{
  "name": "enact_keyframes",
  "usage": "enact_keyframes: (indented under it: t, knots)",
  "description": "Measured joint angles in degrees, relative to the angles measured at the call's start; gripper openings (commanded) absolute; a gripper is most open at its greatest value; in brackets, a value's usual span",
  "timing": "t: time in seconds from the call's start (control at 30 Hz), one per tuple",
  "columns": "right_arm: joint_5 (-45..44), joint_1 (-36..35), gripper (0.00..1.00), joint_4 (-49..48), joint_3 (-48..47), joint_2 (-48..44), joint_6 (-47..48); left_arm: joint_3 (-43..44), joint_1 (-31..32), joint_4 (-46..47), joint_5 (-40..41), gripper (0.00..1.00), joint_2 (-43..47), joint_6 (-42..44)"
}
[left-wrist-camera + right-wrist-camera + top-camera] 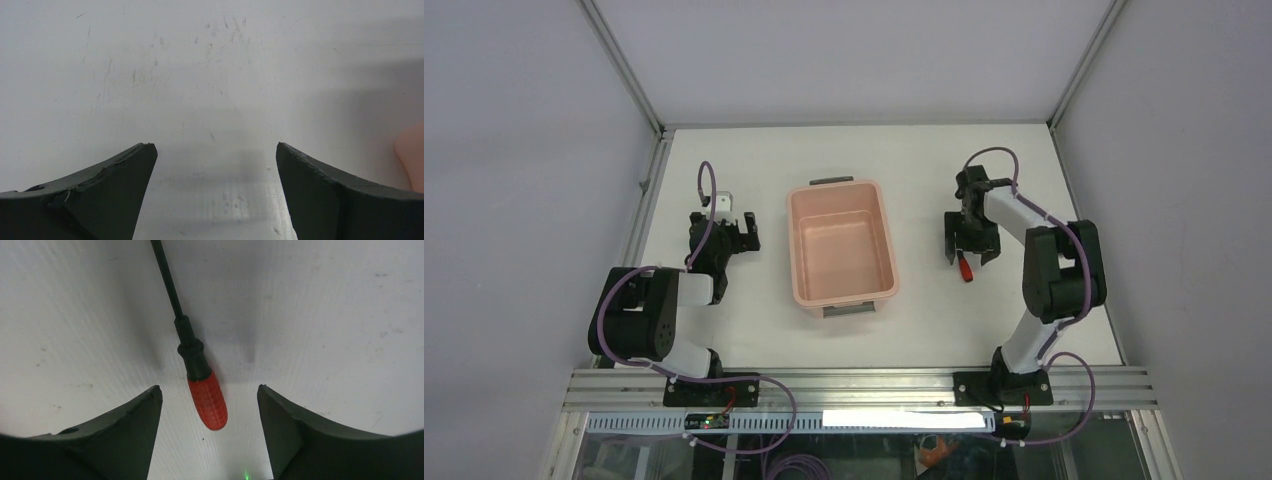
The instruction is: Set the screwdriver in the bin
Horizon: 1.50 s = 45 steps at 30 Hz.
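The two dark fingers (125,435) of the right gripper (209,390) fill the bottom of the right wrist view, spread wide with bare table (325,315) showing between them; the screwdriver (184,331) lies flat on that table, the rounded end of its red handle in the gap between the fingertips, a little nearer the left finger than the right, touching neither as far as can be seen; its thin dark shaft runs straight out ahead of the fingertips and leaves the frame at the top edge; nothing is gripped

From above, the right gripper (971,250) points down over the screwdriver (965,268), whose red end shows just below the fingers; the bin (839,255) stands apart from those fingers, off to their side toward the other arm, upright and open with a grey tab at each short end

The left gripper (214,145) is likewise spread wide, its fingers (110,195) holding nothing, only scuffed white table ahead of them; a sliver of the pink bin (412,155) shows just outside the right finger at the frame edge; in the top view the left gripper (729,238) sits low near the bin's long side, not touching it
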State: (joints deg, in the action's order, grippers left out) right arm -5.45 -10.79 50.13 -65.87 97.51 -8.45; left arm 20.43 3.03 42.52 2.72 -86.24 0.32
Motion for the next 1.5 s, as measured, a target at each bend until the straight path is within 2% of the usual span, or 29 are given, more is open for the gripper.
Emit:
enact_keyframes:
  t: [0.2, 0.27, 0.3, 0.43, 0.57, 0.8, 0.93, 1.03, 1.23, 1.4, 1.5]
  knots:
    - [0.8, 0.1, 0.30, -2.2, -0.1, 5.2, 0.3, 0.0, 0.0, 0.0, 0.0, 0.99, 0.0, 0.0]
    - [0.8, 0.1, 0.08, -2.5, -0.2, 5.3, 0.4, 0.0, 0.0, 0.0, 0.0, 0.99, 0.0, 0.0]
    - [0.8, 0.1, 0.00, -2.5, -0.2, 5.3, 0.8, 0.0, 0.0, 0.0, 0.0, 0.99, 0.0, 0.0]
    - [0.3, 0.1, 0.00, -0.9, -1.6, 5.3, 1.0, 0.0, 0.0, 0.0, 0.0, 0.99, 0.0, 0.0]
    - [-0.3, 0.4, 0.00, 5.3, -8.0, 3.9, 0.5, 0.0, 0.0, 0.0, 0.0, 0.99, 0.0, 0.0]
    - [0.3, 1.8, 0.00, 19.7, -30.1, -3.0, -3.8, 0.0, 0.0, 0.0, 0.0, 0.99, 0.0, 0.0]
    - [1.8, -0.2, 0.00, 24.3, -38.1, -7.0, -7.5, 0.0, 0.0, 0.0, 0.0, 0.99, 0.0, 0.0]
    - [3.5, -6.8, 0.00, 24.7, -39.9, -9.1, -10.8, 0.0, 0.0, 0.0, 0.0, 0.99, 0.0, 0.0]
    - [4.6, -25.6, 0.00, 19.5, -39.9, -7.4, -17.4, 0.0, 0.0, 0.0, 0.0, 0.99, 0.0, 0.0]
    - [1.7, -36.3, 0.00, 14.4, -40.0, -0.9, -20.2, 0.0, 0.0, 0.0, 0.0, 0.99, 0.0, 0.0]
    - [0.4, -40.1, 0.00, 11.4, -39.2, 5.2, -21.1, 0.0, 0.0, 0.0, 0.0, 0.99, 0.0, 0.0]
